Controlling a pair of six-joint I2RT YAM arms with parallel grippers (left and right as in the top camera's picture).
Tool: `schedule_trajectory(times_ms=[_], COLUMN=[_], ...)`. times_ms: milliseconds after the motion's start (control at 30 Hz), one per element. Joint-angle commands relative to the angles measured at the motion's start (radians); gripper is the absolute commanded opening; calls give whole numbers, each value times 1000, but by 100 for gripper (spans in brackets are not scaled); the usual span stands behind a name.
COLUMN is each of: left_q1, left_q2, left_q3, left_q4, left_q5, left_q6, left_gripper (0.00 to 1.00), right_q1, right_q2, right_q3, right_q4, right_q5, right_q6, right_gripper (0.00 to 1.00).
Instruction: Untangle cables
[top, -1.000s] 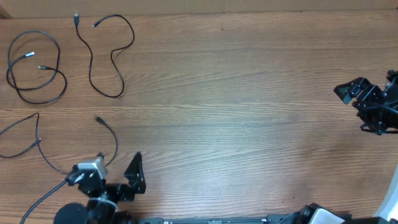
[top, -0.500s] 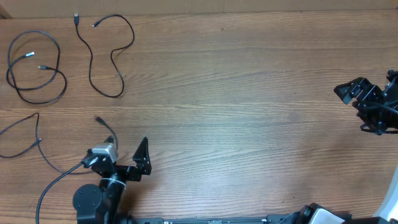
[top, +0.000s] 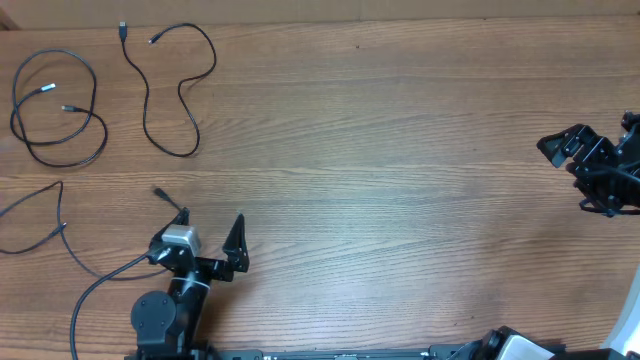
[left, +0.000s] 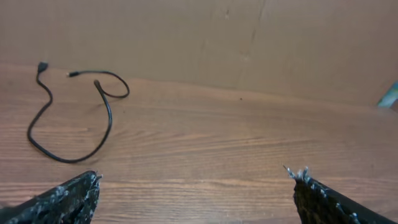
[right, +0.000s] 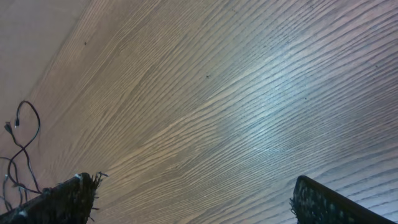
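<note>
Starting at the far left corner of the brown wood-grain worktop (top: 400, 150), I see one thin black looped cord (top: 57, 152) lying coiled on itself. Just right of it a second thin black cord in an S-curve (top: 148, 100) lies apart from it. Along the left edge, nearer me, a third thin black cord (top: 62, 225) trails towards the near edge. Its plug end sits right by my left claw (top: 210, 230), and I cannot tell from above whether they touch.

That claw is spread to its widest and holds nothing. The right claw (top: 570, 175), by the right edge and well apart from every cord, is likewise wide open and empty.

No cord seems to cross another, so I judge little remains. If I take the third cord, I should come down over a straight stretch, close gently and drag slowly away from the others.
</note>
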Motion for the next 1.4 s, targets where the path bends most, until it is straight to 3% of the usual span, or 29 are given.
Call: schedule_trajectory(times_ms=[0, 333, 567, 1367], left_q1=[-30, -37, -37, -37], left_q2=[-12, -12, -12, -11], left_q3=[-24, -60, -61, -63], left_q4=[11, 45, 45, 51], left_q5=[-42, -146, -146, -145], left_q6=[22, 24, 95, 94], left_gripper=[99, 99, 100, 100], right_q1=[-1, -1, -1, -1], right_q2=[-16, -16, -16, -16], right_q3=[18, 18, 18, 18], right_q4=[3, 3, 3, 3], right_q5=[3, 3, 3, 3], right_q6=[-8, -8, -8, -8], right_gripper=[100, 100, 100, 100])
